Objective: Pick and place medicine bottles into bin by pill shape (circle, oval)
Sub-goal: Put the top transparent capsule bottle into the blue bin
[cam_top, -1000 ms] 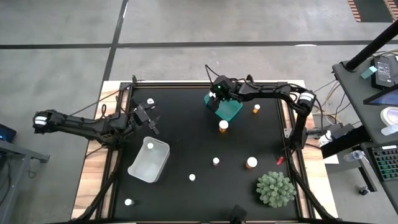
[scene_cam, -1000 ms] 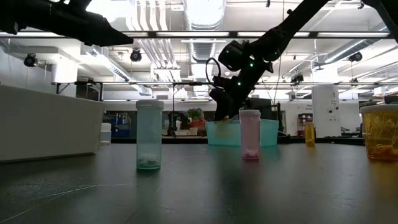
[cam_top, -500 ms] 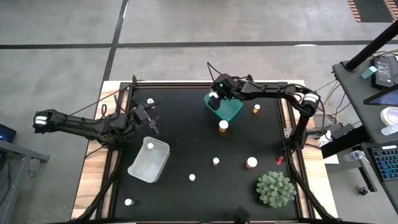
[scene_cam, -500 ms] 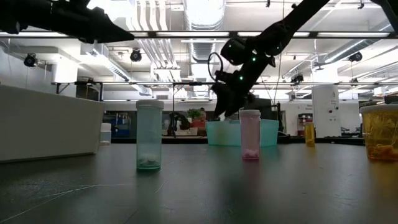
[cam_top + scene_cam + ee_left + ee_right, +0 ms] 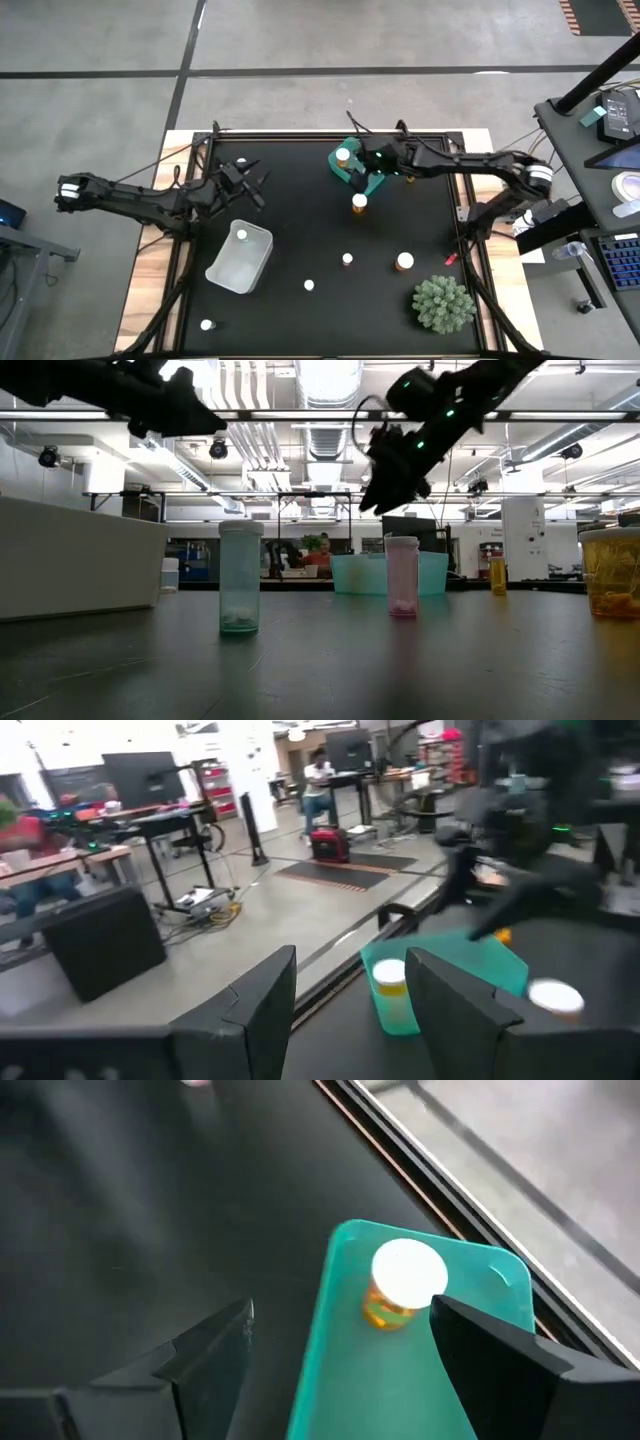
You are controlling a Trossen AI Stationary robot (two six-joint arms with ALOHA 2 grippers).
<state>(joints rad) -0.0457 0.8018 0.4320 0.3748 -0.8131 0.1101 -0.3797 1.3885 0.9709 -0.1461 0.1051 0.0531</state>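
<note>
A teal bin stands at the table's far middle. In it an amber medicine bottle with a white cap stands upright. My right gripper hangs open and empty above the bin's right part, clear of the bottle. My left gripper hovers open and empty over the left of the table, pointing level toward the bin. A white bin at the near left holds a small white bottle. More bottles stand upright on the mat: an amber one near the teal bin, another and small ones.
A green spiky plant sits at the near right corner. A small orange bottle stands right of the teal bin. Small white bottles stand at the far left and the near left corner. Bare black mat lies between the two bins.
My right gripper has risen from the teal bin and drawn back toward the table's right edge. The amber bottle now shows standing in the bin, free of the fingers.
</note>
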